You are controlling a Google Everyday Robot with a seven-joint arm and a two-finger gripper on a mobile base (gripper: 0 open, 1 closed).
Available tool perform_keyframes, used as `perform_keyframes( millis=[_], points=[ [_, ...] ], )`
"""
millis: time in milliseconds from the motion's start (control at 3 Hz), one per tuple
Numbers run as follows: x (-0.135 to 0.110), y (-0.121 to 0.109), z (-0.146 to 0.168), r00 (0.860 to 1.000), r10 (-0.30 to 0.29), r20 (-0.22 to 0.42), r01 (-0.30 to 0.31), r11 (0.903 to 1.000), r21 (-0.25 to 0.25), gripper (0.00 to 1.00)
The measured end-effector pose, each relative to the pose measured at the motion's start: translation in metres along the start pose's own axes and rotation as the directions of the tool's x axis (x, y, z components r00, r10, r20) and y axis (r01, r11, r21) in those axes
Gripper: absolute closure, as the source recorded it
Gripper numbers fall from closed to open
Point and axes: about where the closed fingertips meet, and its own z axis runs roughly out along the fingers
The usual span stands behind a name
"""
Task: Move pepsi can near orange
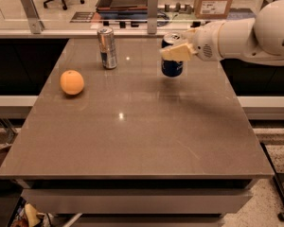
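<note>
- The gripper (pixel 176 52) is reaching in from the right, over the far part of the table (pixel 146 136), and it is pinching the pepsi can (pixel 172 66) around its upper part, just under the silver top.
- One cream finger is lying across the front of the can; the other finger is hiding behind it.
- The pepsi can is standing upright in this hold, at the far right side of the table. Its bottom is hanging just above the surface.
- The orange (pixel 72 82) is resting on the left side, well apart from the can, and the silver can (pixel 107 48) is standing between them, nearer the far edge.
- I am judging the can as stiff but thin-walled, so a hard squeeze is risking a dent, and the smooth painted side is probably slippery.
- If it is full, it is rather heavy, and a high hold is letting the lower part swing; a hold nearer the middle of the body would be safer.
- The path to the orange is passing in front of the silver can, so the arm (pixel 236 34) is needing some care there.
- The orange is round and is likely rolling away if the can is bumping it.
</note>
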Motion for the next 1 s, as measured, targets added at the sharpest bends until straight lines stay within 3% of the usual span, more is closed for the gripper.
perform_keyframes(
  millis=[333,667,1000],
  points=[
    [-0.012,0.038,0.014,0.999,-0.051,-0.007,0.051,0.9987,-0.004,1.0],
    [-0.019,0.076,0.034,0.996,-0.082,-0.021,0.08,0.9948,-0.063,1.0],
    [-0.032,0.109,0.05,0.993,-0.109,-0.041,0.102,0.9844,-0.144,1.0]
  ],
)
